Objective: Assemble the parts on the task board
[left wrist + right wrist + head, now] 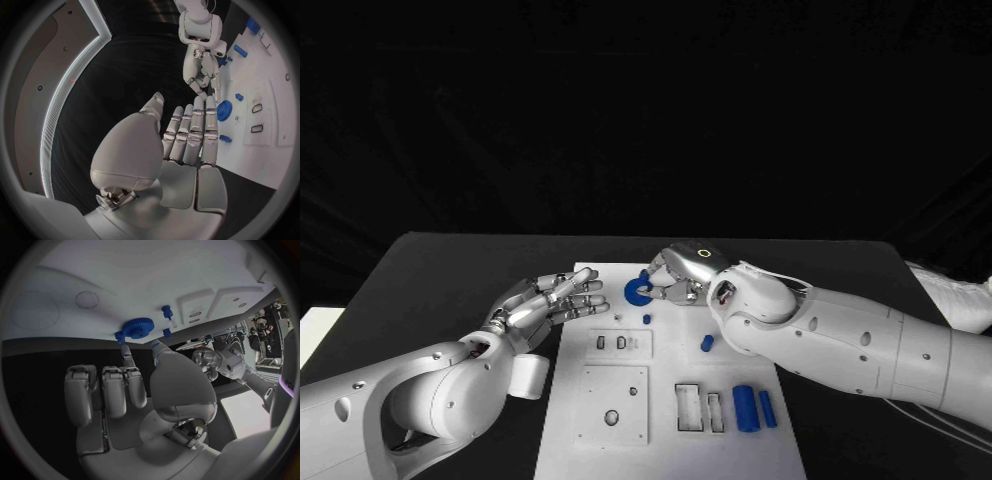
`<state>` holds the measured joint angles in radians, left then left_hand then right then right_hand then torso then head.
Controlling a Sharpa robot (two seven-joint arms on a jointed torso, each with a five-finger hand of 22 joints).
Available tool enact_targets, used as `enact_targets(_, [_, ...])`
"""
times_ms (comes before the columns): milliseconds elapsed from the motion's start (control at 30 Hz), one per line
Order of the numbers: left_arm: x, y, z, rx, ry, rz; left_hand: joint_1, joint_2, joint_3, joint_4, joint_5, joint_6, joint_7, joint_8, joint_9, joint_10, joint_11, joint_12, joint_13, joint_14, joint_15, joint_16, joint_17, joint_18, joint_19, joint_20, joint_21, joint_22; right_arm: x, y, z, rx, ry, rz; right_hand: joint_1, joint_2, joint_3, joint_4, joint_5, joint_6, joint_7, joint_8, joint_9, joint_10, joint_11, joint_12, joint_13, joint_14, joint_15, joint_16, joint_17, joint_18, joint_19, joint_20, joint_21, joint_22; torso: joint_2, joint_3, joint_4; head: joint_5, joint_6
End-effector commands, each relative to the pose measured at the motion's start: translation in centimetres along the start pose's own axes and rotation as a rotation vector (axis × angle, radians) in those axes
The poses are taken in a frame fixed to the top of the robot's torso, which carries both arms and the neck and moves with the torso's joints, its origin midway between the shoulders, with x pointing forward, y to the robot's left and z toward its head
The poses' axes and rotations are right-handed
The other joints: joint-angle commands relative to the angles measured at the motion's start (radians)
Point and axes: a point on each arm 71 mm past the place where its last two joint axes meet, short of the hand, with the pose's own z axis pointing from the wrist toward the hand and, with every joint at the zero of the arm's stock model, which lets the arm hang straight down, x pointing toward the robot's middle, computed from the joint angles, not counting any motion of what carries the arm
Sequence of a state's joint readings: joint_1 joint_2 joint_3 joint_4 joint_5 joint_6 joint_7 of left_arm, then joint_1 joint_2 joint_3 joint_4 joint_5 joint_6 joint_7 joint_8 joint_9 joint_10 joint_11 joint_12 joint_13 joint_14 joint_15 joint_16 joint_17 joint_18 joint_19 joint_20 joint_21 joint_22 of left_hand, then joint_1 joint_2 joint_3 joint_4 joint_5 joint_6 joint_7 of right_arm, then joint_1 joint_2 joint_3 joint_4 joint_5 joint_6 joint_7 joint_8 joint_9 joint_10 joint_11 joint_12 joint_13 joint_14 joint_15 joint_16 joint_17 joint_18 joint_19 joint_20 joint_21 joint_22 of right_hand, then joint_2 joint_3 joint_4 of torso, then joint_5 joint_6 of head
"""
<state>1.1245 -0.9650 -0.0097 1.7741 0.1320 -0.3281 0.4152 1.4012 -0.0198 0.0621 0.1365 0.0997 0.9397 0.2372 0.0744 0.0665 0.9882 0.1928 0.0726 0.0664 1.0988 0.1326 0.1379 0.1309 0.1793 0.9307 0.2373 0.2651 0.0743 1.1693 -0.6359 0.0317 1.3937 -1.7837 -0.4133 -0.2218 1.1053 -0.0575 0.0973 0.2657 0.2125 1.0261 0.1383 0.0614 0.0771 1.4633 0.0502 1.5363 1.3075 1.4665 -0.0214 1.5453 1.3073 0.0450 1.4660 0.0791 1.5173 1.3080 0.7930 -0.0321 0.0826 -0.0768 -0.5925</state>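
right robot hand [678, 282] pinches the gear [638, 291]; left robot hand [548, 303] open. a tilt could jam it on the board [668, 400].

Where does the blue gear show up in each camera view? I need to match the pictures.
Head view: the blue gear is held over the far end of the white board, in the right hand's fingers.
Left wrist view: the gear lies just past the left hand's fingertips.
Right wrist view: the gear is held above the board at the right hand's fingertips.
Shared landmark: the small blue peg near the gear.
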Motion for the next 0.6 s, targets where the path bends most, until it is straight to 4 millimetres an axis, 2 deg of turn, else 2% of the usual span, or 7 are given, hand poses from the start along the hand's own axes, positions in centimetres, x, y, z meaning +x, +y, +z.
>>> enact_targets(33, [0.1, -0.1, 0.0, 0.007, 0.015, -0.007, 0.002, 0.010, -0.002, -0.006, -0.001, -0.004, 0.013, -0.004, -0.001, -0.006, 0.000, -0.006, -0.001, -0.004, 0.005, -0.005, 0.002, 0.004, -0.002, 0.007, -0.006, -0.001, -1.2, -0.3, -0.9, -0.057, -0.116, 0.072, 0.015, 0.000, 0.006, -0.007, -0.004, 0.007, -0.002, 0.005, 0.001, 0.092, 0.002, 0.006, 0.244, 0.095, 0.001, 0.007, 0.217, -0.017, 0.046, 0.006, 0.003, 0.137, 0.000, 0.0007, -0.0026, 0.001, 0.002])
enact_targets(100, [0.1, -0.1, 0.0, 0.007, 0.014, -0.007, 0.002, 0.010, -0.002, -0.006, -0.001, -0.004, 0.013, -0.004, -0.001, -0.006, 0.000, -0.006, -0.001, -0.004, 0.005, -0.005, 0.002, 0.004, -0.002, 0.007, -0.006, -0.001, -1.6, -1.0, -1.8, -0.064, -0.116, 0.106, 0.023, -0.001, 0.009, -0.010, -0.001, 0.009, -0.003, 0.005, 0.002, 0.092, 0.002, 0.005, 0.243, 0.095, 0.001, 0.008, 0.218, -0.017, 0.047, 0.006, 0.003, 0.138, -0.001, 0.0006, -0.0033, 0.001, 0.002])
enact_targets(200, [0.0, -0.1, -0.1, 0.007, 0.012, -0.006, 0.002, 0.010, -0.002, -0.006, -0.001, -0.004, 0.013, -0.004, -0.001, -0.006, 0.000, -0.006, -0.001, -0.004, 0.005, -0.005, 0.002, 0.004, -0.002, 0.007, -0.006, -0.001, -2.2, -3.0, -3.3, -0.047, -0.078, 0.193, 0.050, -0.003, 0.019, -0.022, -0.001, 0.013, -0.004, 0.005, 0.003, 0.088, 0.001, -0.003, 0.238, 0.094, 0.000, 0.005, 0.213, -0.017, 0.046, 0.005, 0.002, 0.136, -0.002, 0.0021, -0.0083, 0.000, 0.004])
enact_targets(333, [-0.1, -0.2, -0.1, 0.007, 0.011, -0.006, 0.003, 0.011, -0.001, -0.006, -0.001, -0.004, 0.013, -0.005, -0.001, -0.006, 0.001, -0.006, -0.001, -0.005, 0.005, -0.005, 0.002, 0.004, -0.002, 0.007, -0.007, -0.002, -2.6, -6.4, -5.0, 0.012, -0.014, 0.318, 0.158, -0.033, 0.042, -0.101, -0.007, 0.004, 0.000, 0.002, 0.000, 0.072, 0.003, -0.034, 0.219, 0.088, 0.001, -0.005, 0.191, -0.012, 0.034, 0.005, -0.008, 0.114, -0.005, 0.0045, -0.0173, -0.001, 0.006])
enact_targets(400, [-0.1, -0.2, -0.1, 0.008, 0.012, -0.006, 0.003, 0.011, -0.001, -0.007, -0.001, -0.004, 0.013, -0.005, -0.001, -0.006, 0.001, -0.006, -0.001, -0.005, 0.005, -0.006, 0.002, 0.004, -0.002, 0.007, -0.007, -0.002, -2.7, -8.3, -5.9, 0.047, 0.009, 0.363, 0.196, -0.046, 0.046, -0.133, -0.024, -0.003, 0.003, 0.001, -0.001, 0.069, 0.005, -0.038, 0.216, 0.087, 0.002, -0.007, 0.186, -0.011, 0.032, 0.006, -0.011, 0.109, -0.005, 0.0068, -0.0206, -0.001, 0.008])
enact_targets(500, [-0.2, -0.2, -0.1, 0.009, 0.013, -0.007, 0.005, 0.012, 0.000, -0.008, 0.000, -0.004, 0.012, -0.005, -0.001, -0.006, 0.000, -0.005, -0.001, -0.004, 0.005, -0.006, 0.002, 0.004, -0.002, 0.007, -0.007, -0.002, -2.9, -10.9, -7.1, 0.093, 0.027, 0.393, 0.224, -0.055, 0.036, -0.164, -0.118, -0.020, 0.008, 0.001, -0.005, 0.070, 0.010, -0.038, 0.217, 0.088, 0.006, -0.006, 0.189, -0.011, 0.032, 0.010, -0.011, 0.110, -0.005, 0.0108, -0.0241, -0.002, 0.008])
enact_targets(600, [-0.2, -0.2, 0.0, 0.010, 0.013, -0.007, 0.005, 0.012, 0.000, -0.008, 0.000, -0.004, 0.012, -0.005, -0.001, -0.006, 0.000, -0.005, -0.001, -0.004, 0.005, -0.006, 0.002, 0.004, -0.002, 0.007, -0.007, -0.002, -3.1, -12.7, -7.9, 0.128, 0.033, 0.399, 0.247, -0.062, 0.031, -0.186, -0.126, -0.033, 0.011, 0.000, -0.006, 0.071, 0.012, -0.035, 0.219, 0.089, 0.009, -0.004, 0.195, -0.012, 0.034, 0.012, -0.009, 0.115, -0.004, 0.0140, -0.0244, -0.005, 0.013])
